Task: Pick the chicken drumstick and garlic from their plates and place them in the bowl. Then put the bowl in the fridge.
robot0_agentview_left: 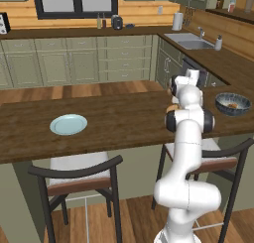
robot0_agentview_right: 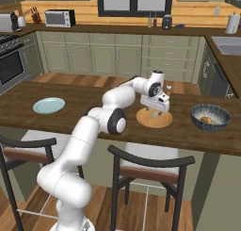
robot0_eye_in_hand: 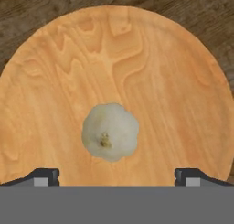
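Garlic (robot0_eye_in_hand: 110, 131) — one pale bulb, lying near the middle of the tan wooden plate (robot0_agentview_right: 161, 120), on the dark wood counter (robot0_agentview_right: 94, 117) toward its right half. Gripper (robot0_agentview_right: 155, 113) — poised directly above the bulb, jaws spread wide, nothing held; fingertips (robot0_eye_in_hand: 44, 176) flank the garlic on either side, apart from it. Bowl (robot0_agentview_right: 210, 117) — near the counter's right end, well apart from the wooden plate; chicken drumstick (robot0_agentview_right: 205, 119) lies inside. Pale blue plate (robot0_agentview_right: 49, 105) — bare, toward the counter's left end. Two dark-framed chairs (robot0_agentview_right: 150, 166) — tucked along the counter's near edge. Nothing stands between gripper and garlic.
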### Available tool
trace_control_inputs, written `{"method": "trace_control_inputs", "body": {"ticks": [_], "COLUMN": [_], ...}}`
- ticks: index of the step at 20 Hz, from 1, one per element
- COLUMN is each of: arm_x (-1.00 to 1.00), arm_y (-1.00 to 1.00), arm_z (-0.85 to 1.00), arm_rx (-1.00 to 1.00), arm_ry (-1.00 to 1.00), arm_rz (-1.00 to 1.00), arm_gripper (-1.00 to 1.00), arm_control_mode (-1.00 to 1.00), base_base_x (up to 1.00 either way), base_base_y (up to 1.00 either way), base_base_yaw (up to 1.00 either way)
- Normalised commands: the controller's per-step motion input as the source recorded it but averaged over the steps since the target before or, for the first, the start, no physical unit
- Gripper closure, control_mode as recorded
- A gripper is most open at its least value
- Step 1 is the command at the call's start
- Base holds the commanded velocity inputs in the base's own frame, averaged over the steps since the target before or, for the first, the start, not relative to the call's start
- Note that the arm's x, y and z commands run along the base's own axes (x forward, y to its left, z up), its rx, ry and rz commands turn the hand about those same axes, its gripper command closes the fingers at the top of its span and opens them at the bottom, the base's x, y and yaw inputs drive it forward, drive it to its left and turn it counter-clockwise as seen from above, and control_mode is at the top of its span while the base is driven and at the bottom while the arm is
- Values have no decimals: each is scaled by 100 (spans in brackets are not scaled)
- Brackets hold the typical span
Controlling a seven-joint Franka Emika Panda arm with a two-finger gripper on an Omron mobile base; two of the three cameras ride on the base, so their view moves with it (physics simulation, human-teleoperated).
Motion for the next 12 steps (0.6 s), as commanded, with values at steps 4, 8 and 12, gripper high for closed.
{"method": "trace_control_inputs", "body": {"ticks": [4, 8, 12], "arm_x": [-14, -2, 0], "arm_y": [16, 6, 0], "arm_z": [-29, -37, -13], "arm_rx": [-10, -7, 0], "arm_ry": [-17, -15, -5], "arm_rz": [0, 0, 0], "arm_gripper": [-100, -100, -100], "arm_control_mode": [-100, -100, -100], "base_base_x": [0, 0, 0], "base_base_y": [0, 0, 0], "base_base_yaw": [0, 0, 0]}}
